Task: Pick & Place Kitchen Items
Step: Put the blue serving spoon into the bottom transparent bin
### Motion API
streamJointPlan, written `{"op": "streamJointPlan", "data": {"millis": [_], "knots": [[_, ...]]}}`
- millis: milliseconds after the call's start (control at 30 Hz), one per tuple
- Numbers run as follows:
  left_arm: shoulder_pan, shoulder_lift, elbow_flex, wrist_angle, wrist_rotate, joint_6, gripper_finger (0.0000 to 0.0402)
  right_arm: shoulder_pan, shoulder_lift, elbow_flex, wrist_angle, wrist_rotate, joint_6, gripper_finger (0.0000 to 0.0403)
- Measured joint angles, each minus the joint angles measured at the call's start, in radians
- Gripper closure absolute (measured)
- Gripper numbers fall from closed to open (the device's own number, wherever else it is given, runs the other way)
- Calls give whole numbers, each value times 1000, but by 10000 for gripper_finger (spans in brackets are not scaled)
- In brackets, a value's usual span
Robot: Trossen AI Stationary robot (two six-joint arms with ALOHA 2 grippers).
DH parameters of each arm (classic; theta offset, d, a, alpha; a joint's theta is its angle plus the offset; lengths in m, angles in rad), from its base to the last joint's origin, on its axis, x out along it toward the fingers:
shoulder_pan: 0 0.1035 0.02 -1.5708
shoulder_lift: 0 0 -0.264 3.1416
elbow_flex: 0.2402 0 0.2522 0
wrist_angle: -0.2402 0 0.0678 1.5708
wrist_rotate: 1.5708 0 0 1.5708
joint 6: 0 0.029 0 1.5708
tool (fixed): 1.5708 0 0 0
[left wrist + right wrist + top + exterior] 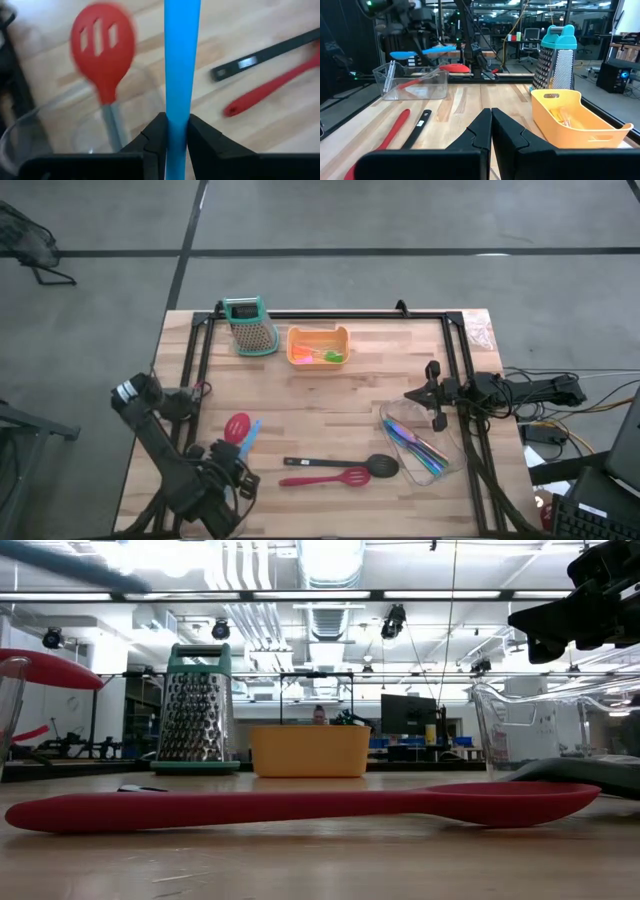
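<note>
Gripping a blue spoon [182, 65] over the clear bin [415, 82], left gripper [176, 131] clenched on its handle. Idling by the table's right edge, right gripper [491, 125] pinched closed, empty.

Even, bright illumination is supplied by ceiling lights [330, 555] at the upper frame. The red slotted spatula [102, 37] is rendered blurred; soft shadows are cast on the surface [330, 410].

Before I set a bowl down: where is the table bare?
The widest bare wood lies mid-table, between the orange tray and the black spoon. Crowded: the near left, where the left gripper holds the blue utensil over a clear bin, and the right bin of cutlery.
</note>
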Motion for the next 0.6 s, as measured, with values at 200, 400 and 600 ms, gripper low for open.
{"op": "streamJointPlan", "data": {"millis": [200, 400, 600], "knots": [[-37, 0, -122, 31, 118, -104, 338, 0, 0, 0, 0, 0, 1, 394], [-40, 0, -197, 108, 207, -93, 337, 0, 0, 0, 0, 0, 1, 394], [-38, 0, -243, 173, 217, -107, 336, 0, 0, 0, 0, 0, 0, 394]]}}
